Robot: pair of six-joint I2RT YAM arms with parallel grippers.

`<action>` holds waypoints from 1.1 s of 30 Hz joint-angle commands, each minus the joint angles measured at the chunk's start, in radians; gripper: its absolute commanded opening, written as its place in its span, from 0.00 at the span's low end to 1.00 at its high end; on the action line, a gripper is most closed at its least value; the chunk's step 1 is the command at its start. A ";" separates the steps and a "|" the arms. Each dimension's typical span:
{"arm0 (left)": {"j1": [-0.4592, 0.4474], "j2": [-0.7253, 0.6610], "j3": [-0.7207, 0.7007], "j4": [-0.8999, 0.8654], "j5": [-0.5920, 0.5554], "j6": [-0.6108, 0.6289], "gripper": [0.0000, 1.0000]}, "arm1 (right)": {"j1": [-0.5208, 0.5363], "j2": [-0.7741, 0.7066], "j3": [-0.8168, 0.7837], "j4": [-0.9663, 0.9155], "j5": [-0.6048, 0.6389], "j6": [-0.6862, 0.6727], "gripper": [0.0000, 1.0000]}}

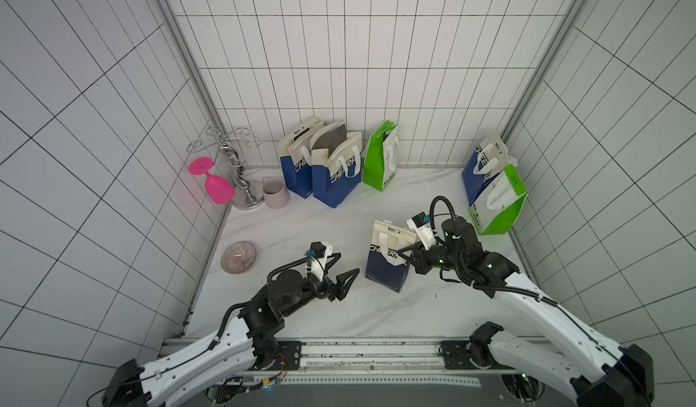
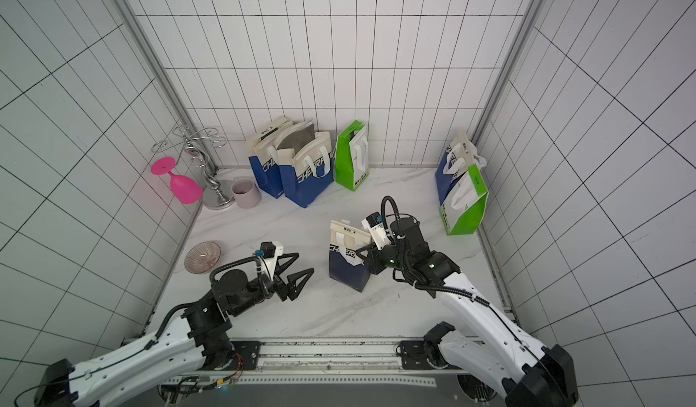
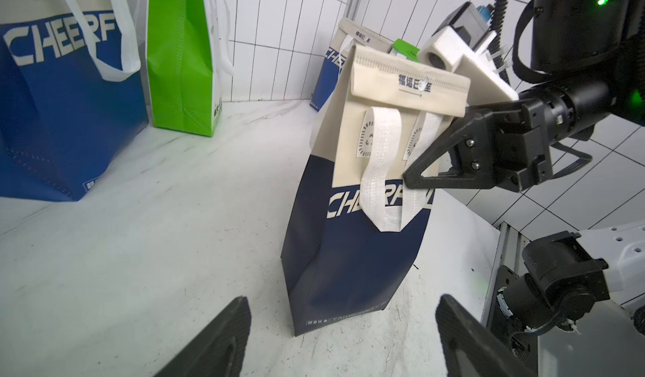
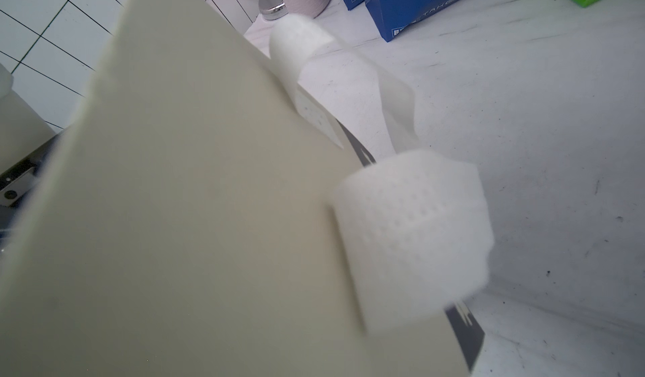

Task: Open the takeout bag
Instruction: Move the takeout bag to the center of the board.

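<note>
The takeout bag (image 1: 388, 269) (image 2: 348, 273) stands upright right of the table's middle. It is navy below and cream above, and its top flap (image 3: 408, 85) is folded over. White handles (image 3: 378, 169) hang down its front. My right gripper (image 1: 405, 254) (image 3: 410, 178) is at the handle on the bag's front, jaws nearly together. One finger (image 3: 453, 148) lies on the front face over a handle; the other is hidden behind. The right wrist view is filled by the cream panel (image 4: 174, 218) and a handle (image 4: 412, 235). My left gripper (image 1: 348, 262) (image 3: 342, 302) is open, raised and just left of the bag, not touching it.
Two blue-and-cream bags (image 1: 335, 179) and a green bag (image 1: 378, 160) line the back wall. Another blue bag and a green-and-white bag (image 1: 497, 201) stand at the right wall. At the back left are a mug (image 1: 275, 192), a pink glass (image 1: 214, 184) and a metal rack (image 1: 237, 167). A ribbed dish (image 1: 238, 257) lies left.
</note>
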 commanded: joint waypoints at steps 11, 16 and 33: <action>0.024 0.464 0.126 0.420 0.161 0.234 0.88 | 0.013 -0.150 -0.009 -0.180 0.210 0.003 0.37; 0.077 0.582 0.175 0.517 0.286 0.220 0.84 | 0.013 -0.225 0.005 -0.272 0.258 0.005 0.37; 0.133 0.765 0.265 0.533 0.537 0.222 0.61 | 0.015 -0.339 0.071 -0.453 0.183 -0.024 0.38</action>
